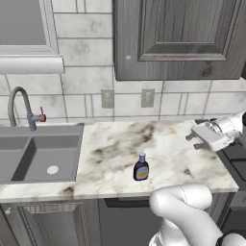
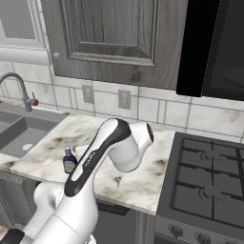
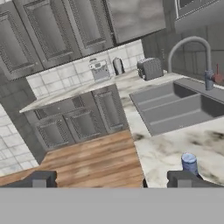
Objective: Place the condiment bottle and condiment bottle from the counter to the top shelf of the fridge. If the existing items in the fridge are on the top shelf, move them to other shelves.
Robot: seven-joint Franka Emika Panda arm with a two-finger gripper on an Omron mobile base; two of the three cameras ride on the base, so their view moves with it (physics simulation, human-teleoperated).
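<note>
A small condiment bottle (image 1: 141, 167) with dark contents, a yellow label and a blue cap stands upright on the marble counter (image 1: 115, 144), near its front edge. It also appears as the bottle (image 2: 69, 161) left of my arm. In the hand view only the bottle's blue cap (image 3: 189, 162) rises, just above the right fingertip (image 3: 183, 178). My gripper (image 1: 192, 141) hovers above the counter to the right of the bottle and points left toward the sink. It is open with nothing between its fingers, and the gripper (image 3: 111, 181) shows both tips set wide apart.
A grey sink (image 1: 33, 153) with a curved faucet (image 1: 21, 108) lies at the counter's left end. A gas stove (image 2: 209, 181) adjoins the right end. Dark wall cabinets (image 1: 178, 38) hang above. A toaster (image 3: 150, 68) stands on a far counter.
</note>
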